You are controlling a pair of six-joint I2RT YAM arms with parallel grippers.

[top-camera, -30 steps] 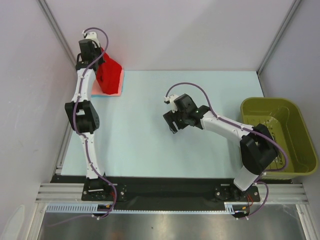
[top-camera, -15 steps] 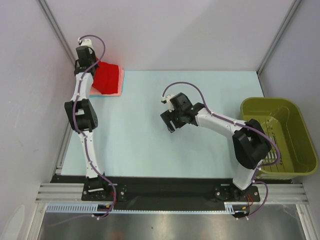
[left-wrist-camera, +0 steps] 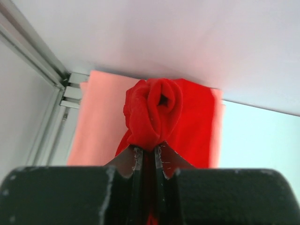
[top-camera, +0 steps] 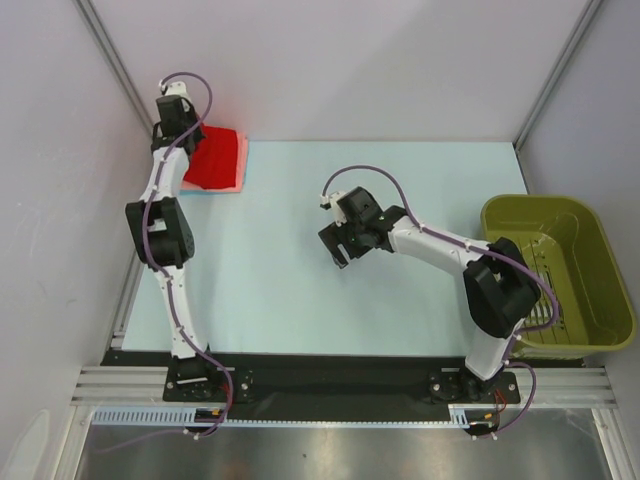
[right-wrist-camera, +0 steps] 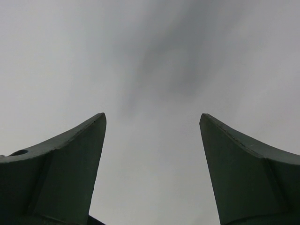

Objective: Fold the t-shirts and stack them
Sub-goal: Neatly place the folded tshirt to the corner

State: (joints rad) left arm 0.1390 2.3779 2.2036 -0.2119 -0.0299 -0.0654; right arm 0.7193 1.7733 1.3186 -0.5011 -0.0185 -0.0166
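At the far left corner of the table [top-camera: 300, 290], my left gripper [left-wrist-camera: 149, 149] is clenched on a bunched fold of the red t-shirt [left-wrist-camera: 194, 119]. The shirt lies on the salmon-pink t-shirt [left-wrist-camera: 99, 117]. Mid-table, my right gripper [right-wrist-camera: 152, 115] hangs with fingers spread, holding nothing.

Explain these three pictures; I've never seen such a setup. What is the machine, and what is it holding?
Two robot arms stand bolted at the near edge of a light-blue table. The overhead picture shows both from above; the other two come from cameras on each wrist. The left gripper is shut on a bunched bit of the red t-shirt, which lies on a salmon-pink t-shirt in the far left corner. The right gripper is open and empty, over the table. An olive-green basket sits at the right.
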